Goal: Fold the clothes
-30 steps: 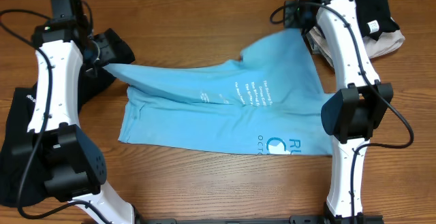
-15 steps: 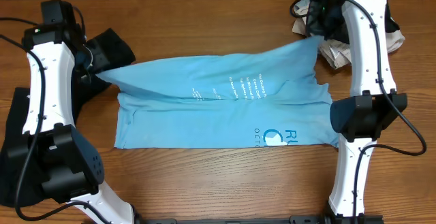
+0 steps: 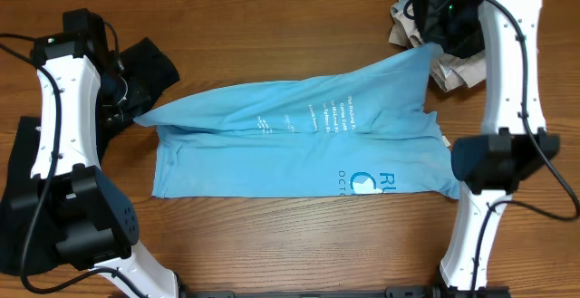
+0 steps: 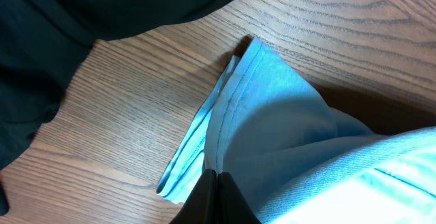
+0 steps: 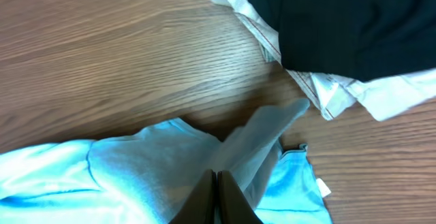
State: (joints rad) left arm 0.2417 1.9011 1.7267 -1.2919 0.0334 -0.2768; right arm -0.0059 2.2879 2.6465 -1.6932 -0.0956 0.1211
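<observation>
**Blue T-shirt pinched at two corners**

We see the light-blue T-shirt (image 3: 299, 144) lying across the middle of the wooden table (image 3: 272, 244) with its white lettering facing up. Its far edge is pulled into a line between the two arms.

The left gripper (image 4: 216, 191) is pressed together on the shirt's left corner, with a hemmed fold of blue cloth caught between its fingers well above the wood. The right gripper (image 5: 216, 191) is also clamped on blue cloth, at the shirt's far right corner near the back of the table.

A black garment (image 3: 149, 62) lies crumpled beside the left arm, close to the pinched corner. At the far right, just beside the right gripper, sits a pile of black and beige clothes (image 3: 462, 67) — the black piece on top.
</observation>
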